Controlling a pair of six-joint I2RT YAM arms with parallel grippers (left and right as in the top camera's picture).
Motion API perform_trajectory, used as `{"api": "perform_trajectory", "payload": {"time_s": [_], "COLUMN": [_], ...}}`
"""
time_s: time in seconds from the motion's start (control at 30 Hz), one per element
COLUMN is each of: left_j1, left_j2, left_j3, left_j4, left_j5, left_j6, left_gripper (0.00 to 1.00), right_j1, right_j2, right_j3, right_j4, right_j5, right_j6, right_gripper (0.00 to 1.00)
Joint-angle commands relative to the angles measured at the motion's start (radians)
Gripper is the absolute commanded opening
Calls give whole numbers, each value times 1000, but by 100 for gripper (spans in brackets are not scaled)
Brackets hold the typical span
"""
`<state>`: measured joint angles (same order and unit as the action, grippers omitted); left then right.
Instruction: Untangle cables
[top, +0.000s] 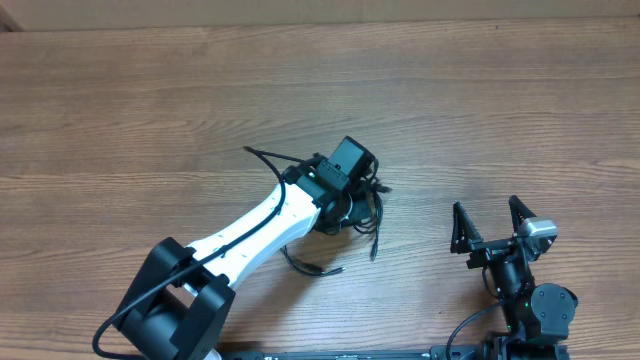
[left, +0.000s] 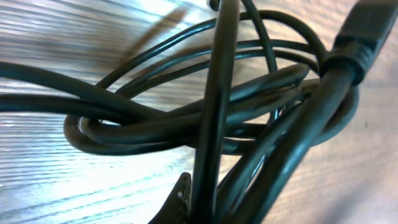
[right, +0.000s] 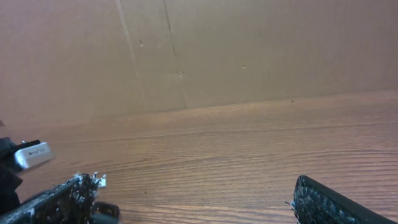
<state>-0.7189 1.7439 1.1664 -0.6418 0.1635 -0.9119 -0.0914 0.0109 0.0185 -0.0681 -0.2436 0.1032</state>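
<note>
Overhead, a brown wooden table (top: 150, 100). The cables (top: 372, 215) hang knotted from my left hand (top: 345, 195). My right hand (top: 492, 225) sits well off to the knot's right, fingers spread.

Left wrist: loops run crosswise. My left hand is pressed together, seemingly pinching one upright strand (left: 211, 124).

Right wrist: only table, a cardboard wall (right: 249, 50) and part of my left arm, no cables. My left is nearer.

Surface: a brown wood-grain table (top: 120, 110) is filling the overhead view, lying bare across its far half | Backdrop: a plain brown cardboard wall (right: 249, 43) is standing along the table's far edge
</note>
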Motion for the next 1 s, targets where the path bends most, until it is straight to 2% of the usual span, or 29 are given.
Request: {"api": "perform_trajectory", "payload": {"time_s": [0.0,0.07,0.13,0.17,0.3,0.33,0.4,0.5,0.6,0.73,0.8,0.97], "left_j1": [-11,-5,4,7,8,12,23,43,47,37,29,20], "left_j2": [-4,-5,-5,-5,-5,-5,-5,-5,-5,-5,-4,-3], "left_j3": [-3,-2,-2,-2,1,15,60,199,321,386,378,311], "left_j4": [-19,-68,-126,-158,-240,-268,-333,-474,-534,-496,-493,-474], "left_j5": [114,158,178,182,179,167,130,-22,-121,-85,-61,-49], "left_j6": [335,443,456,455,484,540,595,602,624,832,914,934], "left_gripper": [4,4,5,10,72,99,100,100,100,89,89,83], "right_j1": [-5,-5,-5,-5,-5,-5,-5,-5,-5,-5,-5,-5], "right_j2": [-8,-8,-8,-8,-8,-8,-8,-8,-8,-8,-8,-8], "right_j3": [-10,-10,-10,-10,-10,-10,-10,-10,-10,-10,-10,-10], "right_j4": [6,6,6,6,6,6,6,6,6,6,6,6], "right_j5": [11,11,11,11,11,11,11,11,11,11,11,11], "right_j6": [-7,-7,-7,-7,-7,-7,-7,-7,-7,-7,-7,-7], "right_gripper": [100,100,100,100,100,100,100,100,100,100,100,100]}}
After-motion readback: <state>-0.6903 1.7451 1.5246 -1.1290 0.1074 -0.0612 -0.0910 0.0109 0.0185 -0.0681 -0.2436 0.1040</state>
